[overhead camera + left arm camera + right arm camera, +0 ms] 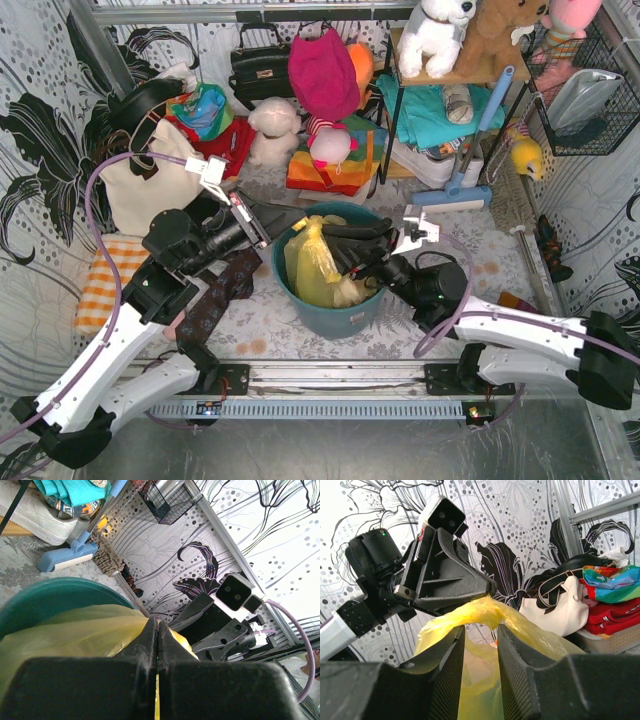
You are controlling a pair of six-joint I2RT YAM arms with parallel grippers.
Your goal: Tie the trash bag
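Left end effector [489, 587] pinched shut on twisted neck of bag [315, 255], right end effector [480, 630] spread loosely around same strand, rest down in bin [335, 318] below. Gotta hold left taut, close right gently, no tearing.

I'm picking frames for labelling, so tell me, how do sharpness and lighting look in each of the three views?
Top external: evenly lit and sharp, no harsh shadows. Left wrist: the left hand fills the foreground as a dark, soft mass, while the patterned wall behind is crisp. Right wrist: the trash bag glows bright yellow, and the right hand near the lens stays dark.
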